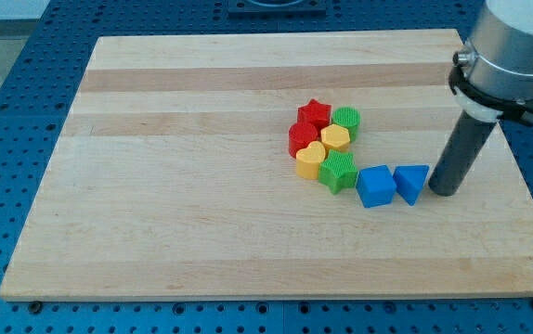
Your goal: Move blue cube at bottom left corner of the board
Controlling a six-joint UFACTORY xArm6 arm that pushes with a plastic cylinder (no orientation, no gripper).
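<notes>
The arm carries no pincer, only a dark rod, so there is nothing to read as wide, narrow or holding. My tip [445, 192] rests on the board [155, 232] at the frame's right of centre, just right of the blue triangular block [412, 182]; whether they touch cannot be told at this angle. The blue cube [376, 186] sits immediately left of that block, edges apparently meeting. Left of the cube lies a tight cluster: green star [339, 172], yellow heart [310, 160], yellow block [335, 137], green cylinder [346, 119], red star [314, 114], red block [302, 138]. Judgement: the tip stands on the right flank because a leftward push suits a target in the lower-left corner, though the triangle intervenes.
</notes>
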